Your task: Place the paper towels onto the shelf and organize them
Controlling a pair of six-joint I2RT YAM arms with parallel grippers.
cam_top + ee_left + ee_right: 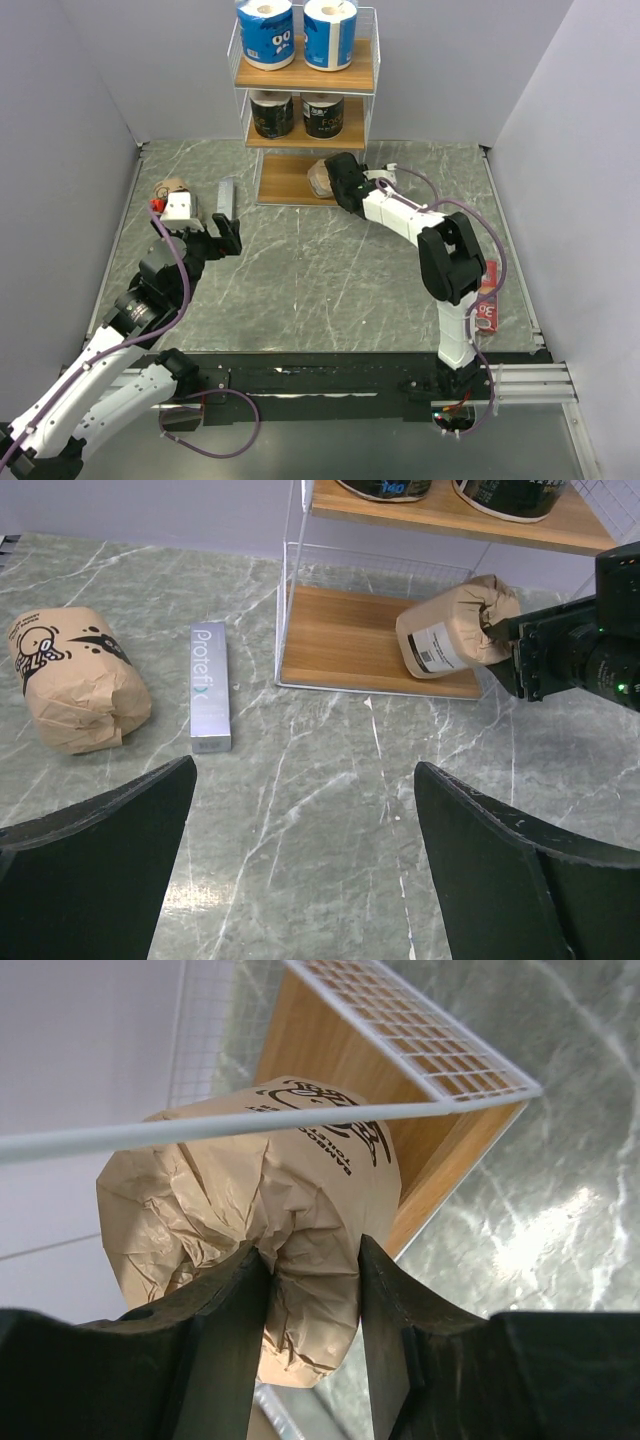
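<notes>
**Top view.** The shelf (305, 78) is standing at 12 o'clock. Two blue-and-white rolls (266, 32) are sitting on its top tier and two black rolls (272, 114) on the middle tier, so four of the six are looking finished. The right gripper (335, 180) is pinching the held kraft roll (319, 176) at the bottom tier's right front corner. The loose kraft roll (172, 186) is lying on the table (330, 280) at 10 o'clock, near the grey bar (226, 196). The left gripper (210, 238) is hovering with jaws wide and holding nothing. The red packet (487, 305) at 4 o'clock is carrying white marks too small to read.

**Left wrist view.** The grey bar is showing the word "Protefix". The loose kraft roll is wearing a black cartoon print whose letters I cannot read. The held roll's white label is too small.

**Right wrist view.** The fingers (230, 1310) are squeezing narrowly the crumpled end of the held roll. Its black writing is appearing upside down and unreadable. I am judging that two placings are remaining: this roll, then the loose one.
</notes>
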